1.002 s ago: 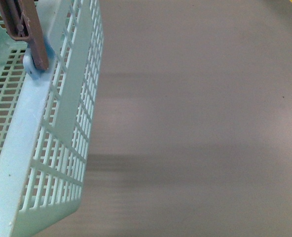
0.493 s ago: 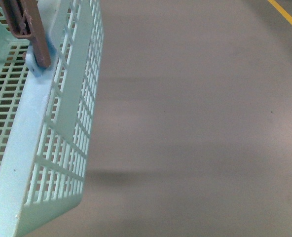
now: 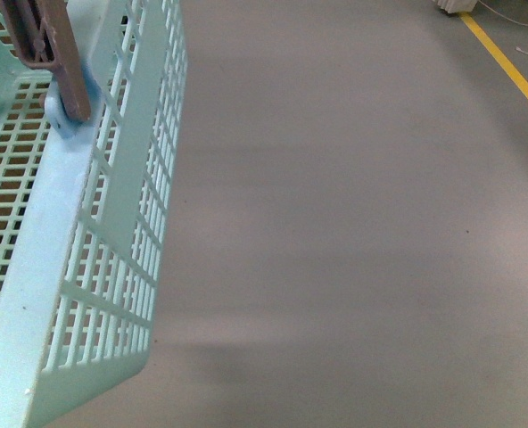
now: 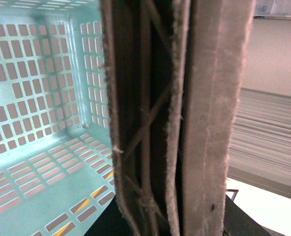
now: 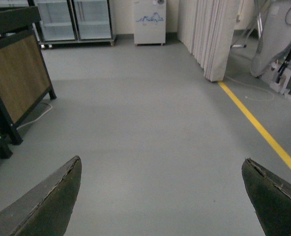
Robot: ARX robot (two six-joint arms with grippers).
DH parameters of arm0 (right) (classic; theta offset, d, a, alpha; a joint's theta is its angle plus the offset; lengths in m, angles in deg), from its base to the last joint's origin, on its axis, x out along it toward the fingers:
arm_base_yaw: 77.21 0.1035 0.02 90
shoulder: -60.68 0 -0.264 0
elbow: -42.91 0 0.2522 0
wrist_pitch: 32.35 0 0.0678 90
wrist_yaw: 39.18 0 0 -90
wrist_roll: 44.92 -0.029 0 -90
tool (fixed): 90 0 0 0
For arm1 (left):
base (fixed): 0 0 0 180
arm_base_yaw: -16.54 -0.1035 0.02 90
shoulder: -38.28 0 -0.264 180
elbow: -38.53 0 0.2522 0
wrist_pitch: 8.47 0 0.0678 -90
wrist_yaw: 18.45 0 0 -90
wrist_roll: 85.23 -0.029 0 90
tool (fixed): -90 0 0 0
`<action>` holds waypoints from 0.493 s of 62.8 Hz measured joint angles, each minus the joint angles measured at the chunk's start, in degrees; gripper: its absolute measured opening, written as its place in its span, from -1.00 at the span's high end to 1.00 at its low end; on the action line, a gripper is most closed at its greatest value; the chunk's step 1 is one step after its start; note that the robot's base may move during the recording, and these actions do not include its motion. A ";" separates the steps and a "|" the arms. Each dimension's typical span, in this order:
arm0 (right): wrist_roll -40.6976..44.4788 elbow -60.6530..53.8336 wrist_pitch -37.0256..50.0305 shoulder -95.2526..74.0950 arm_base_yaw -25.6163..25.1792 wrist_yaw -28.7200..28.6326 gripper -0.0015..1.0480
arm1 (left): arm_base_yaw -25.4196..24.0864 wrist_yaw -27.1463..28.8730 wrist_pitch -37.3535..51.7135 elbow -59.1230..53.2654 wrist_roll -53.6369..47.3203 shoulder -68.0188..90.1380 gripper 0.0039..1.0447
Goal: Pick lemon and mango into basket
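Note:
The light blue-green basket (image 3: 77, 241) hangs at the left of the front view, tilted above the grey floor. Its brown handle (image 3: 54, 53) rises out of the top edge. In the left wrist view the handle (image 4: 185, 118) fills the middle, and my left gripper (image 4: 172, 223) is shut on it at the base. The slotted inside of the basket (image 4: 42, 98) shows beside it, with no fruit visible. My right gripper (image 5: 162, 182) stands open over bare floor, nothing between its fingers (image 5: 49, 201). The lemon and the mango are out of view.
Grey floor (image 3: 353, 223) with a yellow line (image 3: 509, 67) running at the right. In the right wrist view a wood-panelled stand (image 5: 15, 78) is at one side, glass-door fridges (image 5: 74, 19) and a white unit (image 5: 150, 22) at the back, and a curtain (image 5: 209, 34).
The floor has slid past the front view: the yellow line has come further into the picture and a white object now shows at the top right. The basket keeps its place.

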 joint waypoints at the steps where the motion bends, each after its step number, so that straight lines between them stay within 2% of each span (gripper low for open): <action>1: -0.02 0.00 0.00 -0.02 0.00 0.00 -0.83 | 0.00 0.00 0.00 0.02 -0.02 0.00 0.67; 31: -0.02 0.00 0.00 0.00 0.00 0.00 -0.83 | 0.00 0.00 0.00 0.00 -0.02 0.00 0.67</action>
